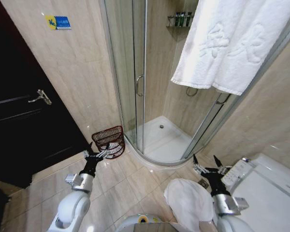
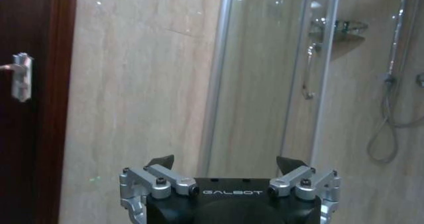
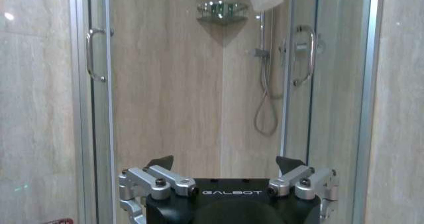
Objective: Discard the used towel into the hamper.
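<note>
A white towel (image 1: 187,202) is lying crumpled on the floor nearest the robot, just beside the toilet (image 1: 268,186); the right hand (image 1: 206,163) is hovering above it, fingers spread and empty; the left hand (image 1: 97,151), likewise released, is reaching toward the hamper (image 1: 109,140); the hamper is standing on the floor against the shower enclosure (image 1: 135,77), tilted, its open mouth facing up and toward the robot; another towel (image 1: 232,41) is hanging above.

The beige tiled floor (image 1: 130,181) carries the hamper (image 1: 109,141), which stands beside the curved shower base (image 1: 162,140), where floor meets wall. A white towel (image 1: 188,200) lies nearer the toilet (image 1: 266,193).
</note>
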### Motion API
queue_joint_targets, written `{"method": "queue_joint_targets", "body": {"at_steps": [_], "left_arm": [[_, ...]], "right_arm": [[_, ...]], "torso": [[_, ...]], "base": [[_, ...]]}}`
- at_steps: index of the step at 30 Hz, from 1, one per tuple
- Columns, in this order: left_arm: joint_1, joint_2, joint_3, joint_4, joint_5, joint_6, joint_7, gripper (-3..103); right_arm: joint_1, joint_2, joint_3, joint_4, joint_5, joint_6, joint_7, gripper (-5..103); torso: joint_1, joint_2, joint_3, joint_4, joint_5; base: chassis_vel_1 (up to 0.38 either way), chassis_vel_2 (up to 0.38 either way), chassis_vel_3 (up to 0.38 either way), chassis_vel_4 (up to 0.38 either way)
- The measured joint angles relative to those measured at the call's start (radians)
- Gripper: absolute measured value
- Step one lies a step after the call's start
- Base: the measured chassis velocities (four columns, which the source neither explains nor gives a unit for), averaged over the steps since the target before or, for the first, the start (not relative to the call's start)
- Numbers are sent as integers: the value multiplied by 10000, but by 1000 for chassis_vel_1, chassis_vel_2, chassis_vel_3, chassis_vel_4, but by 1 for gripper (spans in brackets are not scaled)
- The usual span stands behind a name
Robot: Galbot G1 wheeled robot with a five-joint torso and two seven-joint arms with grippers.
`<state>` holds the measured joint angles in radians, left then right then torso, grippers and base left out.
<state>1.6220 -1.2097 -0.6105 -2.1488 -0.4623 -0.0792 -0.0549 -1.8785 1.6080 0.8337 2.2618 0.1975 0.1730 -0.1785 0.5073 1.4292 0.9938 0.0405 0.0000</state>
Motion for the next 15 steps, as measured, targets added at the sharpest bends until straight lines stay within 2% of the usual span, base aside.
{"method": "queue_joint_targets", "body": {"at_steps": [5, 7, 9, 10, 13, 14, 15], "left_arm": [[-277, 61, -266, -277, -214, 46, 3, 100], [-472, 15, -268, -389, -220, 172, 9, 100], [-822, -97, -209, -600, -212, 536, 20, 100], [-822, -97, -209, -600, -212, 536, 20, 100], [-1116, -255, -72, -752, 233, 970, 70, 100], [-1116, -255, -72, -752, 233, 970, 70, 100], [-1098, -267, -62, -752, 398, 1025, 108, 100]], "right_arm": [[213, 0, 212, 597, 206, -226, 44, 100], [375, 0, 268, 849, 231, -438, 82, 100], [930, -9, 320, 1250, 184, -957, 322, 100], [930, -9, 320, 1250, 184, -957, 322, 100], [2129, -419, 348, 1839, 149, -2407, 1076, 100], [2129, -419, 348, 1839, 149, -2407, 1076, 100], [2656, -766, 395, 2135, 368, -3090, 1366, 100]], "torso": [[0, 0, 0, -1, 0], [0, 0, 0, -1, -2], [1, 0, 1, -2, 0], [1, 0, 1, -2, 0], [1, 0, 2, -3, 3], [1, 0, 2, -3, 3], [1, 0, 2, 0, 1]], "base": [[0, 0, 0, 0], [0, 0, 0, 0], [0, 0, 0, 0], [0, 0, 0, 0], [0, 0, 0, 0], [0, 0, 0, 0], [0, 0, 0, 0]]}}
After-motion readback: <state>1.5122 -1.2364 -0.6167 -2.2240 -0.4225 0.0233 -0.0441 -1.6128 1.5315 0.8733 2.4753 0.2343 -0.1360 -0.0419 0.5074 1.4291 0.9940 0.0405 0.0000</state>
